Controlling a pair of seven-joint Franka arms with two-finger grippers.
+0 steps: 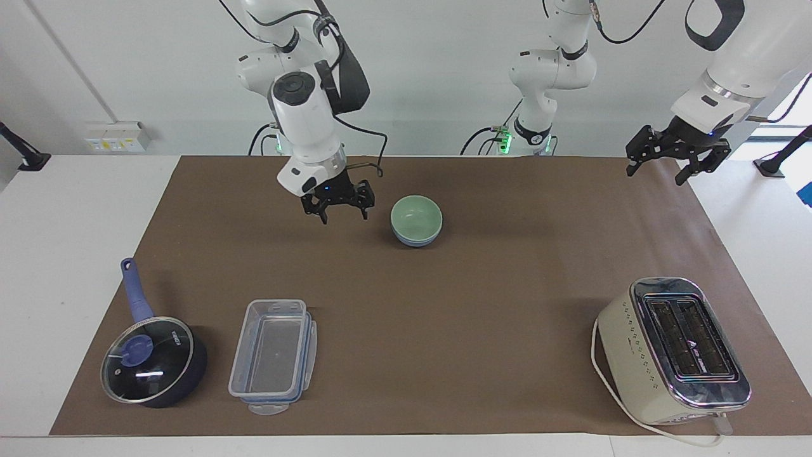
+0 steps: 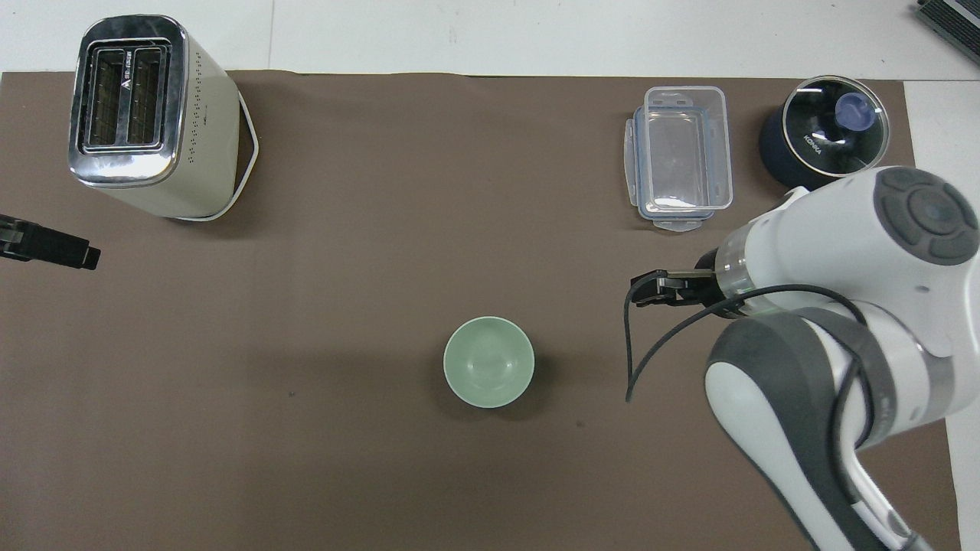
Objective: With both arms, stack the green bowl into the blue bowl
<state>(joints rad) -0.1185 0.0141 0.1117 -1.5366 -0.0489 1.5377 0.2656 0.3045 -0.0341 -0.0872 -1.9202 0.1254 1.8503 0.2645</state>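
Well to the side of your right pincer (image 1: 337,202), toward the left arm's end of the desk (image 1: 495,285), the green bowl (image 1: 416,218) is sitting nested in the blue bowl (image 1: 415,241); only a thin blue band is showing under the green rim in the facing view, and from overhead you are seeing the green bowl (image 2: 488,361) alone. Your right pincer is hanging empty with its fingers spread, over bare desk well up and away from the stack and touching nothing.

Your left pincer (image 1: 676,152) is waiting high over the edge of the desk at its own arm's end, well apart from the bowls, fingers spread and holding nothing. In the overhead view only its dark tip (image 2: 47,246) is showing, beside the toaster (image 2: 149,115).

You are looking at a task that appears done: green is seated level inside blue, with no tilt that I can make out. The relation that matters now is that the stack lies to the side of your right pincer, toward the left arm, and that the right arm is by far the nearer one. So any coming move should be keeping that pincer up and away from the stack, not sweeping toward the left arm's end, where a finger could be clipping the rim. A round bowl offers no long axis to worry about.
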